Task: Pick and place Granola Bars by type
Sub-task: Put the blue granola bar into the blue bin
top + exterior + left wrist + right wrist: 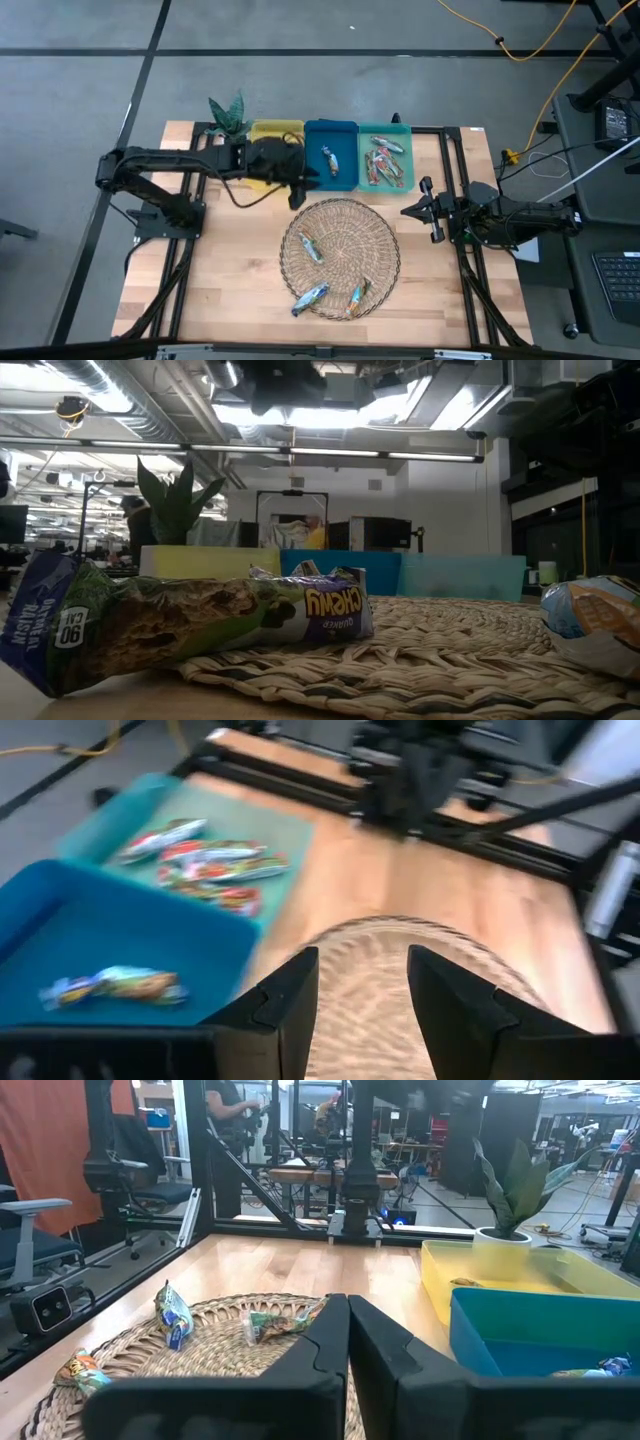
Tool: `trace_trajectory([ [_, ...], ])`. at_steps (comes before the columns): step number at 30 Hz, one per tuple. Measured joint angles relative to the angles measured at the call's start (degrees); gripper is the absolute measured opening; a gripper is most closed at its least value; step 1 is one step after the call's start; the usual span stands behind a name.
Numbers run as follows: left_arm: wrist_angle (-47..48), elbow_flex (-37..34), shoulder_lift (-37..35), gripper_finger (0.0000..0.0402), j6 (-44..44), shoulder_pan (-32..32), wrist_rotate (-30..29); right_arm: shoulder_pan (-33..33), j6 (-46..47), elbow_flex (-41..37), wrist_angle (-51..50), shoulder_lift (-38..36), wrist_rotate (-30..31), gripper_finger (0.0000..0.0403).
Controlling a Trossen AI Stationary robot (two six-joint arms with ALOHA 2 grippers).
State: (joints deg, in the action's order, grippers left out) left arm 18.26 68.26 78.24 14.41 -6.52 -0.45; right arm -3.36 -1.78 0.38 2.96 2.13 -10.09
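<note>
A round woven basket [340,222] on the wooden table holds three granola bars [310,247] [310,297] [357,297]; the nearest one, in a green wrapper [200,620], lies across the rim, one end over the bare wood. At the far edge stand a yellow bin [275,132], a blue bin [330,140] with one bar [110,988], and a teal bin [385,135] with several red bars [210,865]. My left gripper [362,1010] hangs open and empty above the bins' near edge, pointing at the basket [400,950]. My right gripper [432,212] waits shut at the table's right side.
A small green potted plant [228,112] stands at the far left, beside the yellow bin. Black frame rails [455,180] run along the table's sides and far edge. Bare wood [220,270] lies left of the basket.
</note>
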Motion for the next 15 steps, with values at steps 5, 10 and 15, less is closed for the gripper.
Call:
trace_trajectory([
  [5, -0.45, 1.12, 0.0, 0.0141, 1.75, 6.58, -0.75, -0.01, 0.01, 0.02, 0.0, 0.0, 0.0, 0.0014],
  [10, -0.47, 1.3, 0.0, 0.0135, 5.11, 14.42, -3.79, 0.0, -0.01, 0.0, 0.0, 0.02, 0.0, 0.0014],
  [15, -0.47, 1.3, 0.0, 0.0125, 6.02, 22.76, -8.84, -0.02, -0.02, 0.0, 0.0, 0.0, 0.0, 0.0014],
])
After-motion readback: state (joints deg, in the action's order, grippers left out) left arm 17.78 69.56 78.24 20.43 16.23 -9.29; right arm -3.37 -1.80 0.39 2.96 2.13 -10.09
